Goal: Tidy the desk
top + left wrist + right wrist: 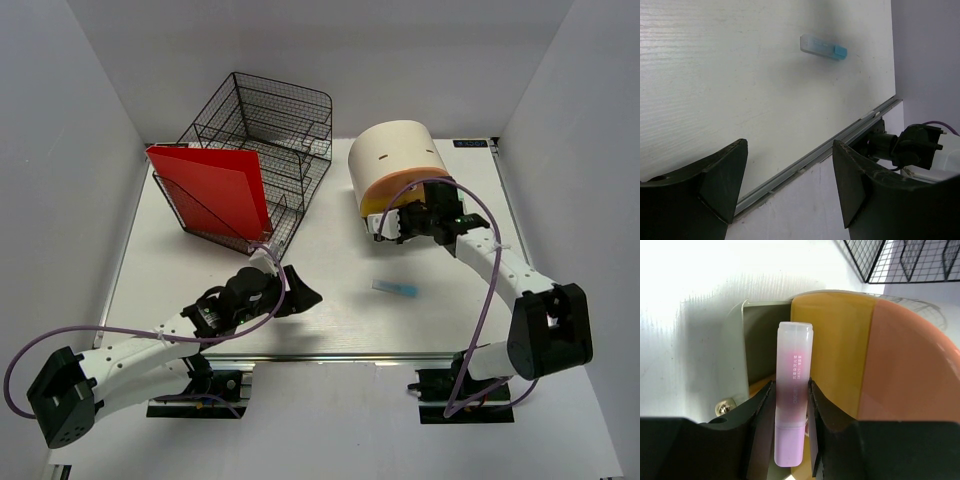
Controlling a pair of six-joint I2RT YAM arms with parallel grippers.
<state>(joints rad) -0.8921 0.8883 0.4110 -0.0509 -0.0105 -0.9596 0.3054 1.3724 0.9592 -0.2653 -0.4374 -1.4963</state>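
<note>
Where the white desk [330,325] met its left wall, a red folder [212,190] stood upright in the front of a black wire mesh tray [275,120] set at the far left of the surface. Nearer the arms, the left fingers [303,293] hung low over the desk just in front of the tray, spread wide apart and gripping nothing; the left wrist view showed only bare tabletop and the silver rail [840,145] between them. To their right, a small pale stick with a blue cap [396,289] lay flat on the desk, well apart from both arms and roughly midway across the surface. Beyond it, at the far right, a round beige drawer unit [395,160] stood on the desk, its upper tiers showing yellow and orange segments above an open drawer. The right fingers [392,225] were pressed up against that drawer and were clenched on a translucent tube [794,365] with a pink cap. In the right wrist view the tube's uncapped end reached over the open grey-green drawer, just beside the yellow segment. The desk itself filled the middle of the overhead view, its rail running along the near edge by the arm bases.
</note>
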